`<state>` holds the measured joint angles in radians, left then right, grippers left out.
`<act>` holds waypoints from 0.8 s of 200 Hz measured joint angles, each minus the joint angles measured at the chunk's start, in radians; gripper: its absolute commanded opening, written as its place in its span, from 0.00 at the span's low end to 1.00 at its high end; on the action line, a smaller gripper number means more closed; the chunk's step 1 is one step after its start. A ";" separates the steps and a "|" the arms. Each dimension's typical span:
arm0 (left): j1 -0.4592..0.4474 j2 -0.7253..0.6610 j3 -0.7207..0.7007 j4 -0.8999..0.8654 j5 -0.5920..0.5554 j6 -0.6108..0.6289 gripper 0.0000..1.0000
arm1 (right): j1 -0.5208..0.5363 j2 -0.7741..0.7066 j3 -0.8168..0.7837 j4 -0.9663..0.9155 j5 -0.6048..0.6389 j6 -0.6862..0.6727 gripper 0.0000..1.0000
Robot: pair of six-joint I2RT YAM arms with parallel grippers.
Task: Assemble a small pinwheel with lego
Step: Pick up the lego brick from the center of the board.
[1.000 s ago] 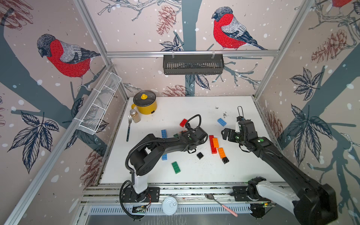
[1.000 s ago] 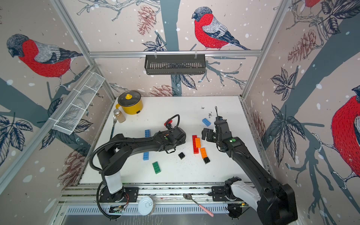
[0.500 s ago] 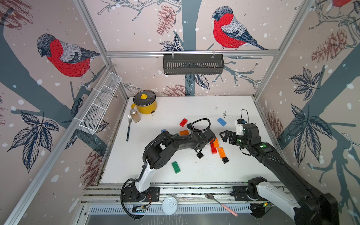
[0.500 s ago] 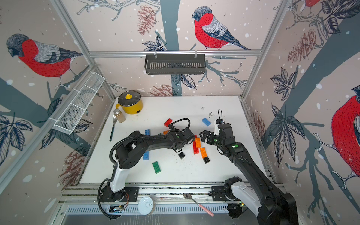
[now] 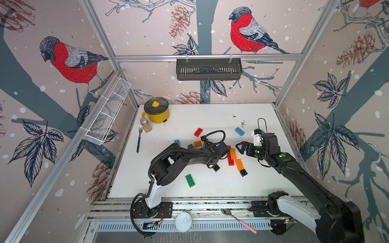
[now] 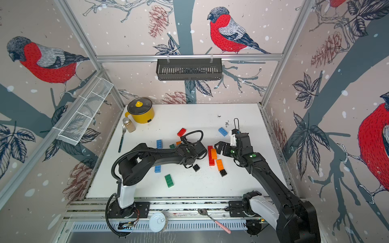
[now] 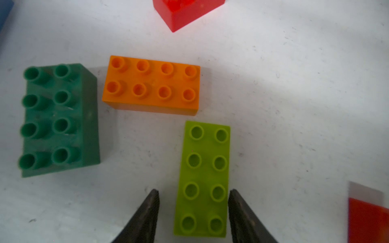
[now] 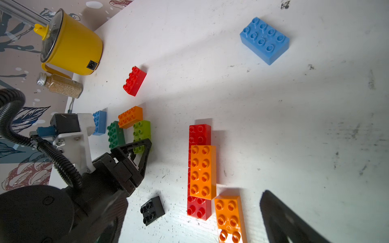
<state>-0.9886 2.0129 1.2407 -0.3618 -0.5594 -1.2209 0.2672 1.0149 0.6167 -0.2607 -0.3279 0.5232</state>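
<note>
A lime lego brick (image 7: 205, 168) lies flat on the white table (image 7: 294, 105), beside an orange brick (image 7: 151, 84) and a dark green one (image 7: 59, 120). My left gripper (image 7: 193, 191) straddles the lime brick's near end. One fingertip (image 7: 233, 202) touches its side, while a gap shows at the other, so the jaws stand open. My right gripper (image 5: 240, 149) hangs wide open over an orange brick (image 8: 203, 171) stacked on a long red one (image 8: 199, 134). Another orange brick (image 8: 229, 218) and a black square (image 8: 152, 210) lie close by. A second black square (image 5: 243, 172) sits further left.
Loose bricks lie about: blue (image 8: 264, 40), red (image 8: 134, 81), small blue (image 8: 99, 122), green (image 5: 190, 180). A yellow pot (image 5: 156, 110), spice jar (image 5: 145, 124) and fork (image 5: 139, 138) stand at the back left. A spoon (image 5: 237, 219) lies on the front rail.
My left arm has come down a little over the middle cluster and its jaws have narrowed around the lime brick. The right gripper drifted slightly and stays open.
</note>
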 measured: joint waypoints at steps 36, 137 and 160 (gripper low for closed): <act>0.000 0.003 -0.003 0.015 0.005 0.033 0.46 | 0.000 0.008 -0.008 0.003 0.000 0.000 0.99; 0.006 -0.019 -0.048 0.074 -0.004 0.032 0.29 | -0.001 0.029 -0.008 0.006 0.020 0.000 0.99; 0.010 -0.093 -0.118 0.097 0.050 0.092 0.27 | -0.019 0.044 -0.001 0.007 0.028 0.000 0.99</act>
<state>-0.9783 1.9202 1.1225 -0.2653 -0.5091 -1.1294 0.2485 1.0588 0.6155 -0.2535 -0.3000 0.5236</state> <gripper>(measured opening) 0.348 0.993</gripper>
